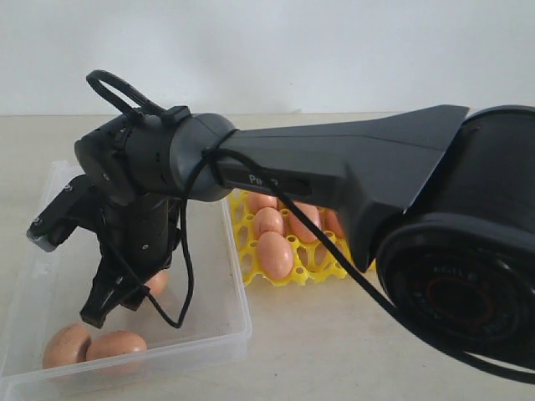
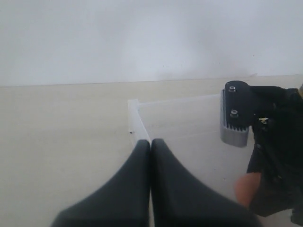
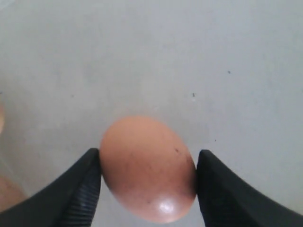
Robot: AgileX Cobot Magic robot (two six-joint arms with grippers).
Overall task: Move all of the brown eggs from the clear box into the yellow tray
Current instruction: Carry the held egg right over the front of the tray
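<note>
My right gripper (image 3: 148, 163) reaches down into the clear box (image 1: 237, 294), and both its fingers press the sides of one brown egg (image 3: 147, 168) that lies on the box floor. From the exterior view that egg (image 1: 156, 281) peeks out beside the right gripper (image 1: 117, 299). Two more brown eggs (image 1: 67, 344) (image 1: 118, 343) lie at the box's near end. The yellow tray (image 1: 320, 272) sits right of the box with several brown eggs (image 1: 275, 254) in its cups. My left gripper (image 2: 150, 142) is shut and empty, hovering by a corner of the clear box (image 2: 134, 113).
The right arm's long black body (image 1: 351, 167) stretches across the exterior view above the tray, with a loose cable (image 1: 185, 276) hanging over the box. A pale tabletop (image 1: 334, 351) and a white wall (image 1: 267, 50) surround everything.
</note>
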